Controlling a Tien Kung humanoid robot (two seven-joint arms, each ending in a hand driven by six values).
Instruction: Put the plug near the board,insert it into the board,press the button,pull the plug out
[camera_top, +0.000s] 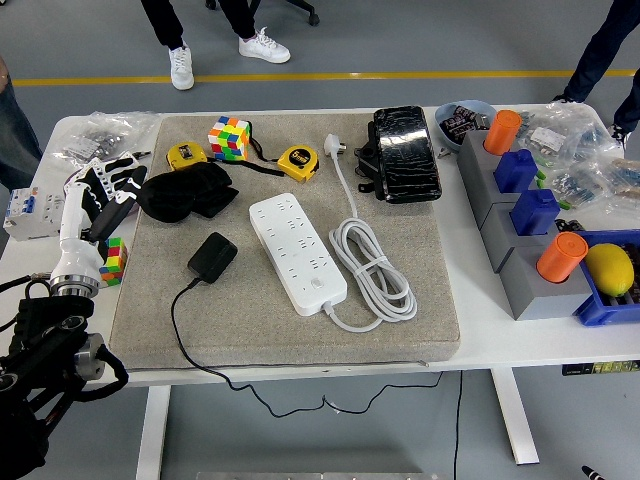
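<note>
**Left hand spread at the table's left edge, plug lying free on the mat**

Spread and empty, the robot's white-and-black left hand (95, 195) is held above the left edge of the white table (480, 335), with its fingers fanned upward and nothing grasped between them. It is positioned over the clutter at the left, just above a small multicoloured puzzle cube (113, 257), and well apart from the plug. No right hand is seen.

The black plug adapter (212, 256) is found lying flat on the grey felt mat (400, 335), left of the board and not touching it. Its thin black cable (190, 335) is trailed from it toward the near edge of the mat and down over the table's front.

The white rectangular power strip (297, 252) is laid diagonally at the middle of the mat, with all its sockets unoccupied. Its white cord is gathered in a coil (372, 268) just to its right, and the cord's white plug (335, 146) is rested near the mat's far edge.

A crumpled black cloth pouch (185, 190) is placed at the mat's far left, close to the hand. Two yellow tape measures (298, 161) and a larger multicoloured cube (229, 137) are lined along the far edge.
</note>
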